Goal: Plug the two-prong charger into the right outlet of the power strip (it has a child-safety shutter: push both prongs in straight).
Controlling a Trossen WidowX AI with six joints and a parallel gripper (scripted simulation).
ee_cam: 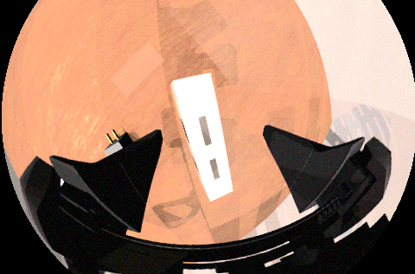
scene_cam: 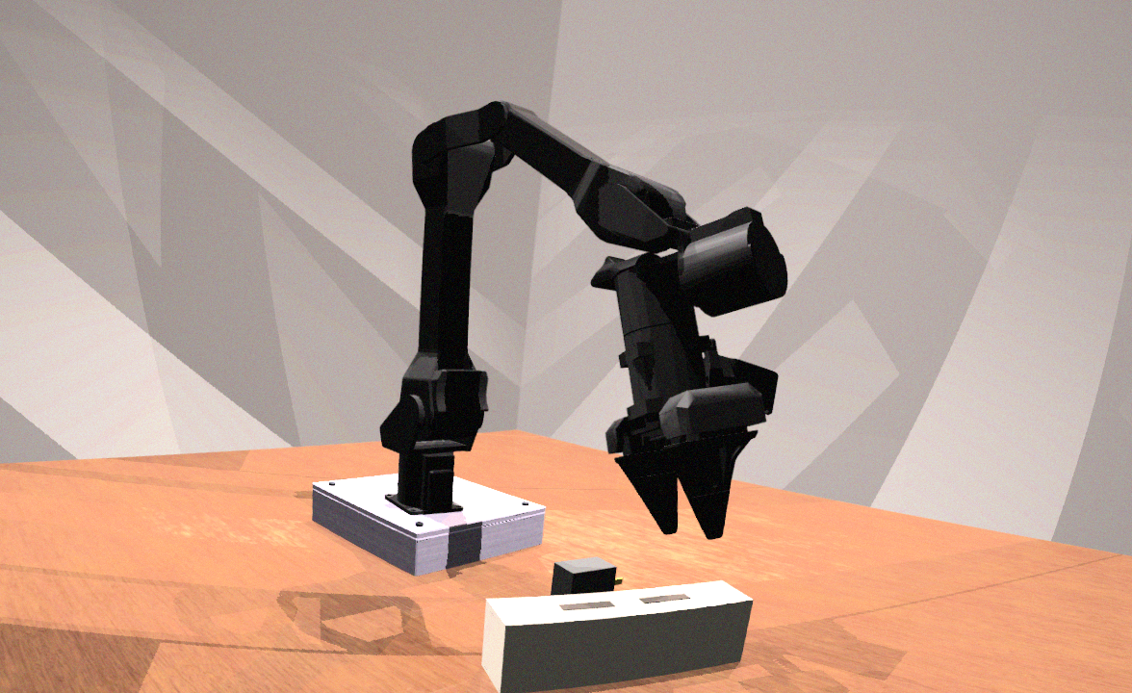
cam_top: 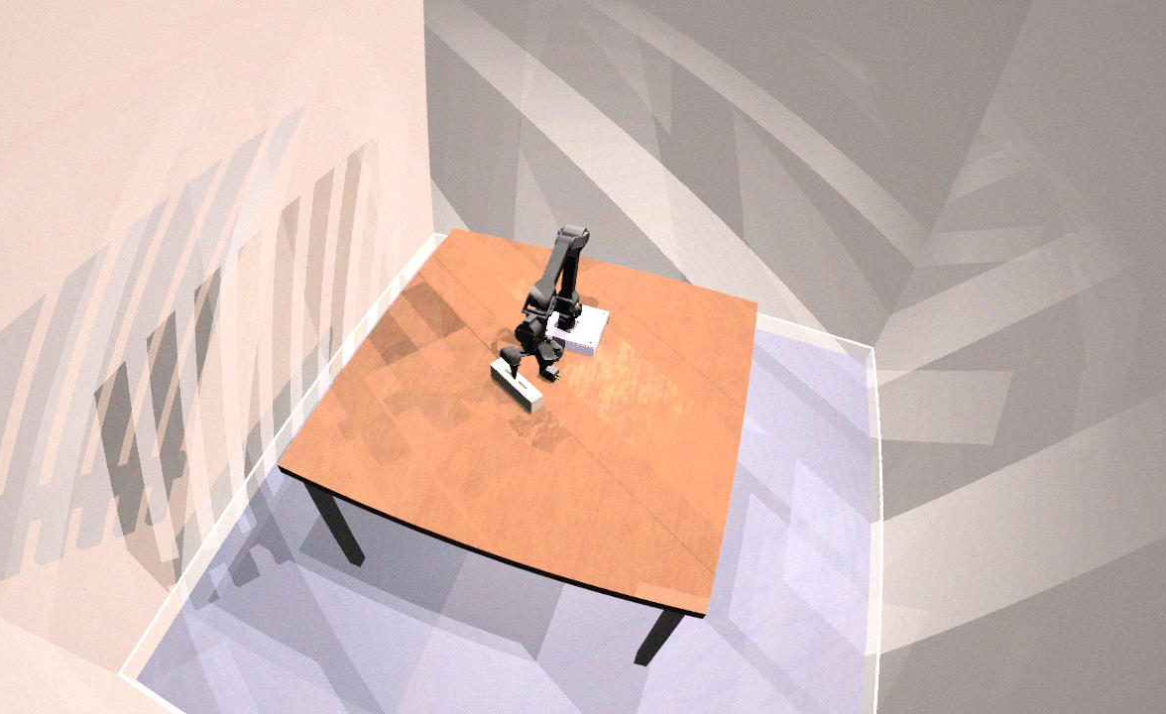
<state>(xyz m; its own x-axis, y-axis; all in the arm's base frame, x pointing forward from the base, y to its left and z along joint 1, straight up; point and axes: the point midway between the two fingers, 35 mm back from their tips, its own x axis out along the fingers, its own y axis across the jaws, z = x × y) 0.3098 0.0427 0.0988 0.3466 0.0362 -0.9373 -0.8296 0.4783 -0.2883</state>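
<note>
The charger (cam_top: 550, 373) (scene_cam: 582, 577) (ee_cam: 113, 149) is a small dark block with a grey top face. It lies on the table beside the power strip, its yellow prongs pointing sideways. In the wrist view the left finger hides part of it. The power strip (cam_top: 530, 400) (scene_cam: 622, 651) (ee_cam: 192, 94) is a long white block with two recessed outlets in its top. Both outlets look empty. My gripper (cam_top: 529, 371) (scene_cam: 692, 533) (ee_cam: 214, 132) is open and empty, pointing down above the table. In the wrist view the strip shows between the fingers and the charger past the left finger.
The arm stands on a white base plate (cam_top: 594, 332) (scene_cam: 363, 531) behind the charger. The wooden table (cam_top: 641, 497) (scene_cam: 122, 560) (ee_cam: 259, 49) carries the base, strip and charger. Arm shadows fall across the wood. Walls stand beyond the table's edges.
</note>
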